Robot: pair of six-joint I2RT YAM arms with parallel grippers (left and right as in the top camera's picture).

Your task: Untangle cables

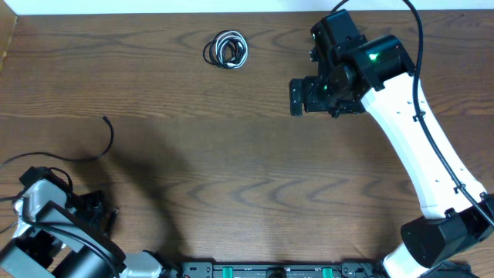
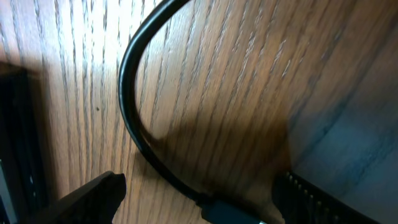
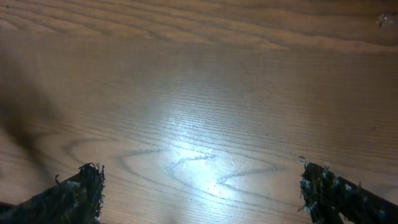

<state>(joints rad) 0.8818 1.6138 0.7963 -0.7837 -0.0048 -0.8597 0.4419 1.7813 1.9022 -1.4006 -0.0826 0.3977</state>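
A small coiled bundle of black and white cables (image 1: pixel 225 50) lies at the far middle of the table. A separate thin black cable (image 1: pixel 109 143) curves across the left side and runs off the left edge. My left gripper (image 1: pixel 104 214) is low at the near left. In the left wrist view it (image 2: pixel 199 185) is open, and a black cable (image 2: pixel 127 106) loops down to a plug (image 2: pixel 233 213) lying between the fingers, touching neither. My right gripper (image 1: pixel 296 97) hovers to the right of the bundle, open (image 3: pixel 199 183) over bare wood.
The wooden table (image 1: pixel 247 170) fills the view. The right arm's white link (image 1: pixel 417 147) crosses the right side diagonally, with a thick black cord along it. The arm bases and a black rail (image 1: pixel 270 270) sit at the near edge.
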